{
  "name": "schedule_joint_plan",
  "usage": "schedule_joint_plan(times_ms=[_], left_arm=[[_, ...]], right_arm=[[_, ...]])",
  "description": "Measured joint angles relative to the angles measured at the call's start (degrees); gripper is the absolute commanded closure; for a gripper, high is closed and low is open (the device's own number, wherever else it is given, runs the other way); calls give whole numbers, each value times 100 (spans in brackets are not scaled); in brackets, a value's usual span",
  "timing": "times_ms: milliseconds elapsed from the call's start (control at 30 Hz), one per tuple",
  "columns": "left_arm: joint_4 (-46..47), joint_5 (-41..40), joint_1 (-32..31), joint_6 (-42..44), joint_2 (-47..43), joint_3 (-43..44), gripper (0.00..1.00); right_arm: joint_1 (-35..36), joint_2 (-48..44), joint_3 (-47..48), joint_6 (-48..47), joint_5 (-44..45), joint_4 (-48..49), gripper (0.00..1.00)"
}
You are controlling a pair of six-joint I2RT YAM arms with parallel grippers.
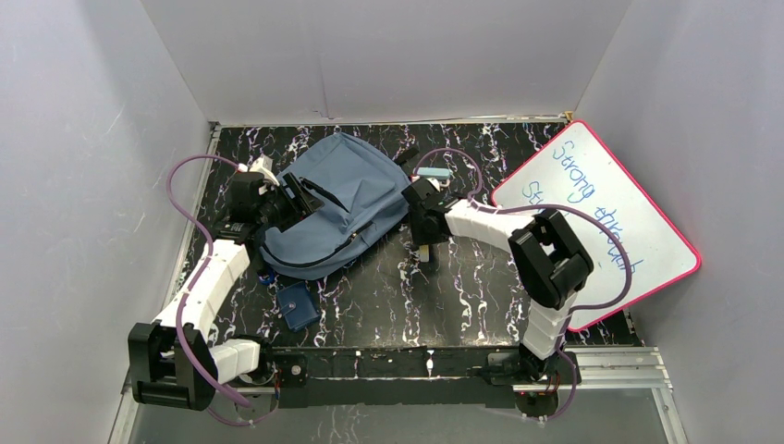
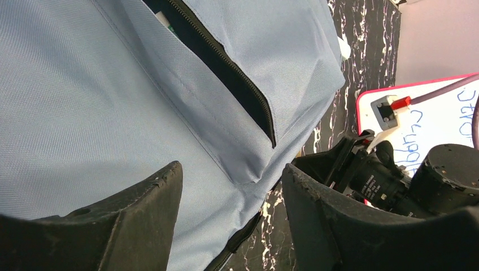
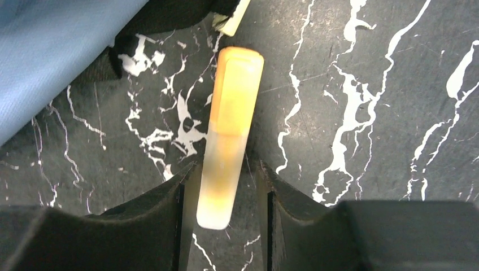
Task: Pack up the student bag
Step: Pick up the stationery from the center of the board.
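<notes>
Your left hand (image 2: 231,169) sits at the left side of the student bag (image 1: 342,199), which lies flat at the back-left of the bench (image 1: 388,296). Its fingers stand apart over the blue fabric, and no fold is visibly pinched between them. I'd say it is there to steady the bag and keep the mouth towards the other arm. Just past it, the zip opening (image 2: 226,73) gapes, and a pale edge of something shows inside at the top. No brand or tag can be read on the bag.

Nearer you, just off the bag's lower edge, a small dark-blue pouch (image 1: 296,306) lies on the bench, not yet packed.

Right of the bag, your right hand (image 3: 226,165) is down at the bench with a finger on each side of an orange stick (image 3: 234,113). The stick lies flat, its length running between the fingers, which suits a pinch across its narrow width. The fingers are very close to its sides, but they have not clamped it. It carries no label you can read.

Far right, a red-rimmed whiteboard (image 1: 601,213) leans against the wall, out of the working area. Its blue handwriting starts with "Strong". The rest is too blurred, and the arm partly hides it.
</notes>
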Motion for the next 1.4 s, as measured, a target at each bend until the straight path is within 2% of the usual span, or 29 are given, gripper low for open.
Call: schedule_joint_plan(times_ms=[167,500,967,1233,1400], left_arm=[[57,22,0,-31,9,0,37],[96,66,0,-57,120,0,37],[96,142,0,-52,120,0,37],[96,149,0,-55,120,0,37],[44,212,0,-92,120,98,36]], right_arm=[[0,-269,-170,-295,-227,-13,54],[0,-282,-208,-389,-481,-11,55],[0,-107,-208,-382,-308,-79,58],[-9,-66,-205,-380,-258,-85,75],[-11,-188,-363,-369,-232,55,81]])
